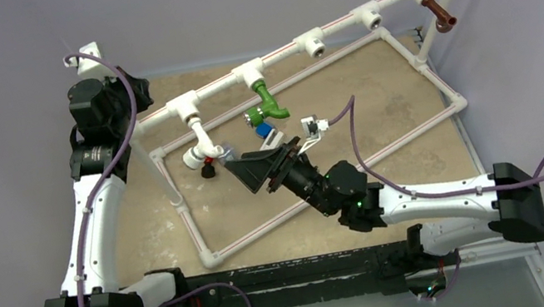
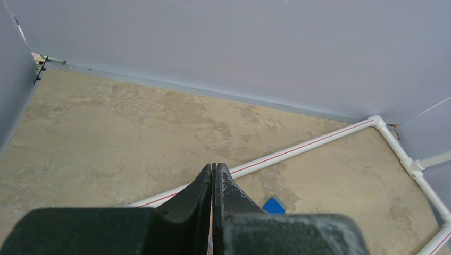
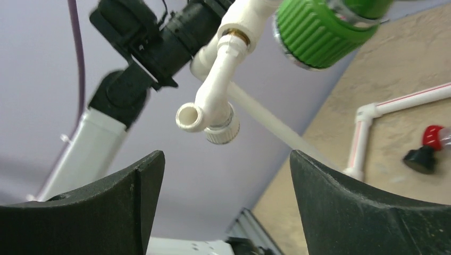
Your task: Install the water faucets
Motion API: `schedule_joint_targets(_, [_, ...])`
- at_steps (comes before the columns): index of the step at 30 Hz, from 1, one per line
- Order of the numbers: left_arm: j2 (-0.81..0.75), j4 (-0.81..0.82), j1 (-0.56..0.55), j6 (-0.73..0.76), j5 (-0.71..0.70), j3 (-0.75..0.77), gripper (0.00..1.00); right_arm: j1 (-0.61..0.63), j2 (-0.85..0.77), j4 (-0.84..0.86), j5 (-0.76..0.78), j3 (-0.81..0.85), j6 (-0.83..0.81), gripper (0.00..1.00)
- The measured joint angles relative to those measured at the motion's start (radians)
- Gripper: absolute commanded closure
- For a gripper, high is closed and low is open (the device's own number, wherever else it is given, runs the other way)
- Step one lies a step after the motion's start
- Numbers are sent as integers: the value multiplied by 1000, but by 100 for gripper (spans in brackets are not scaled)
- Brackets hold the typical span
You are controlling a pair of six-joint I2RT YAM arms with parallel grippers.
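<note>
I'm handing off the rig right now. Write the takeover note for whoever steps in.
Left gripper: shut, nothing in it, up by the pipe frame's left end.
Right gripper: open, white faucet just ahead of its fingers, not touched.
Green faucet and brown faucet hang from tees on the top rail; so does the white one.
Done: all three look mounted.
Left: check the white one's seating, which I cannot tell from here, then back the right arm off.
</note>
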Motion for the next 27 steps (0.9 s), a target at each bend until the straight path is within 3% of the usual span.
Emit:
schedule_joint_targets(8, [1,3,0,0,0,0,100,12,-19,-233,-159,115,-420,15])
schedule_joint_targets(17, [8,3,4,0,1,1,100,127,-63,-528,-190,316,-999,13])
schedule_joint_targets(27, [8,3,5,0,4,2,100,224,-27,-508,-13,291,-1804,9])
